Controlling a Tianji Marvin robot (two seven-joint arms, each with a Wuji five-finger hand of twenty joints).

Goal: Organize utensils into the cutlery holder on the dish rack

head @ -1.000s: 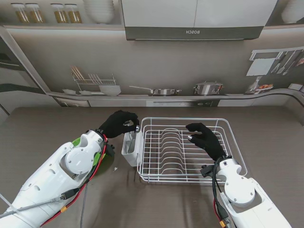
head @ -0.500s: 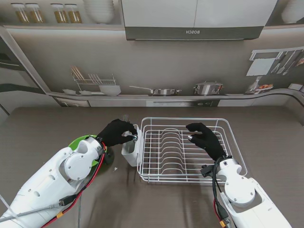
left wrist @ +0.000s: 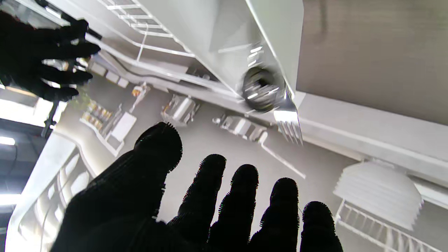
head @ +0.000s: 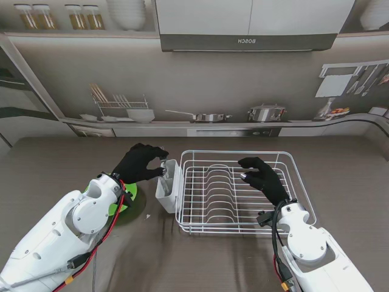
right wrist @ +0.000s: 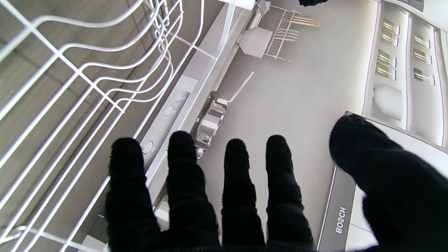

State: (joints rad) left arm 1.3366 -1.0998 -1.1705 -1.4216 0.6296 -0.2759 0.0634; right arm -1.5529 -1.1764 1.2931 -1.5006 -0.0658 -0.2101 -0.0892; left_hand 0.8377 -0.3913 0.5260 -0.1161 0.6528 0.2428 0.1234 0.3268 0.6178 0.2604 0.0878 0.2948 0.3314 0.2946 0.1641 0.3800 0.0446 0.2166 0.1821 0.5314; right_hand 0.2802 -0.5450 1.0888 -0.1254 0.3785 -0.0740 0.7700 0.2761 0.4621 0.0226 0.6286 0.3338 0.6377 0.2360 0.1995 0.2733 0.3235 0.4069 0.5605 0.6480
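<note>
Brown wood-grain table (head: 73,158) fronts a printed kitchen backdrop with shelves, a pan and a pot. On it stands a white wire rack (head: 243,190), and a white holder (head: 167,185) hangs on the rack's left side. A fork (left wrist: 287,120) and a spoon (left wrist: 260,89) stand in the holder with their heads up; in the left wrist view the tines and the shiny bowl stick out past the holder's rim, the two heads just beside each other. From the stand they are only a small grey glint at the holder's top.

Left hand (head: 138,163) hovers just beside the holder's far left corner, fingertips (head: 163,157) near the rim. Its wrist view shows all five fingers (left wrist: 241,196) spread and straight, with nothing between them, so it is empty and apart from the cutlery. A green plate (head: 120,202) lies on the table nearer to me, mostly hidden under the left forearm.

Right hand (head: 262,177) hangs over the middle of the rack, above the wires, fingers (right wrist: 182,168) loosely spread and holding nothing. Its wrist view shows the rack's wires (right wrist: 87,80) passing on the finger side and the backdrop beyond.
</note>
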